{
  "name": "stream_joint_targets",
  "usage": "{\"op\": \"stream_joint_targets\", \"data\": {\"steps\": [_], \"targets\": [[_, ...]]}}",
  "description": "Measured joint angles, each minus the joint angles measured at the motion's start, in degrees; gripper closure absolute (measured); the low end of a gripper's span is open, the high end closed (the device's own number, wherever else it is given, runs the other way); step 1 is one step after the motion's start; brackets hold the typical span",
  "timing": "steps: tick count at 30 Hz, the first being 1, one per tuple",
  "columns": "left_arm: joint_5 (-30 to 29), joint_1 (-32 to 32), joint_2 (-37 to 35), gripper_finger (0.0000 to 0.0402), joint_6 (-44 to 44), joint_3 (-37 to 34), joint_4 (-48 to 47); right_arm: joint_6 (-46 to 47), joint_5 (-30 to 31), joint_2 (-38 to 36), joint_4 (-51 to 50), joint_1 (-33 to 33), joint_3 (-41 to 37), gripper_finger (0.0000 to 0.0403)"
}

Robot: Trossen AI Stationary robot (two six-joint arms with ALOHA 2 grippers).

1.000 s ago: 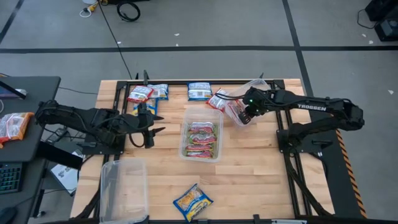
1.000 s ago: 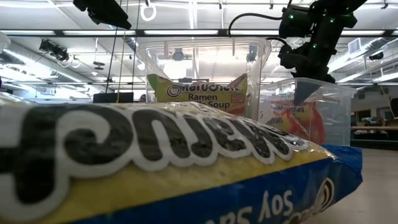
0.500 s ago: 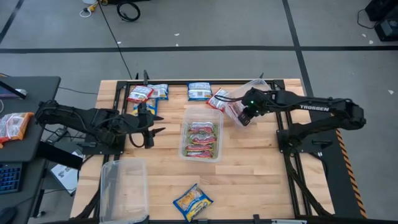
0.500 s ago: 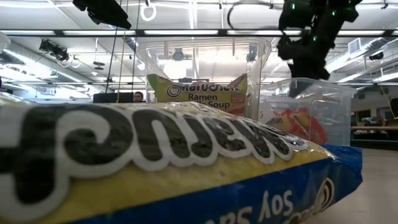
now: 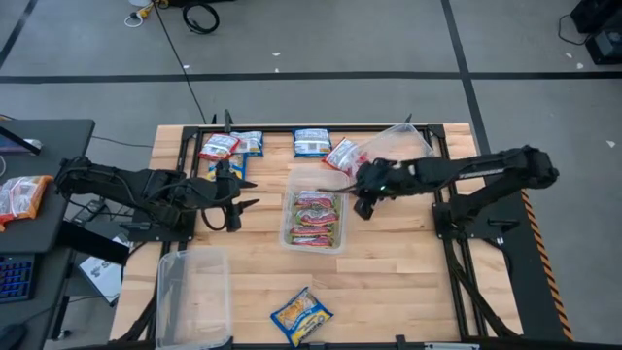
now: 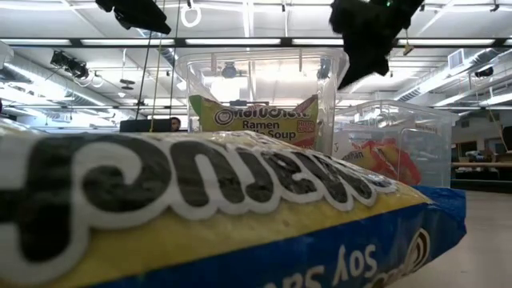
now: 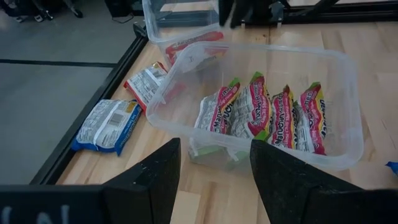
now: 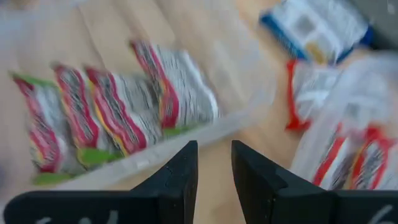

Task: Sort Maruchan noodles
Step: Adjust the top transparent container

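The Maruchan noodles lie in groups. Several silvery green-pink packets [image 5: 313, 218] stand on edge in the middle clear tub [image 5: 335, 177], also shown in the left wrist view [image 7: 261, 115]. Red-and-white packets [image 8: 357, 163] sit in the tilted far-right tub [image 5: 400, 144]. Loose red packets [image 5: 219, 147] [image 5: 342, 156] and blue ones [image 5: 311, 142] [image 5: 249, 142] lie along the far edge. A blue-and-yellow packet [image 5: 301, 316] lies at the near edge, filling the low view [image 6: 216, 208]. My right gripper [image 5: 363, 197] [image 8: 214, 180] is open and empty, beside the middle tub's right rim. My left gripper [image 5: 236, 191] [image 7: 214, 174] waits open, left of that tub.
An empty clear tub [image 5: 192, 295] stands at the near left corner. A dark metal frame [image 5: 447, 233] borders the table. Bare wood [image 5: 398, 282] lies between the middle tub and the near edge. A side desk [image 5: 29, 185] holds more packets [image 5: 19, 194], off the table's left.
My right gripper has left the far-right tub and swung toward the table's left and slightly nearer, ending beside the middle tub's right rim. The left arm has kept still.
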Motion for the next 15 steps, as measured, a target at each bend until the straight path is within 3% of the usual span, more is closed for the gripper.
{"op": "stream_joint_targets", "data": {"steps": [6, 15], "targets": [[1.1, -0.07, -0.02, 0.0205, -0.87, 0.01, -0.17, 6.28, -0.07, 4.36, -6.74, 3.74, 0.0, 0.03], [1.29, -0.07, -0.02, 0.0205, -0.25, 0.0, -0.68, 21.88, 11.27, 0.84, -28.4, 7.23, 0.0, 0.03]]}}
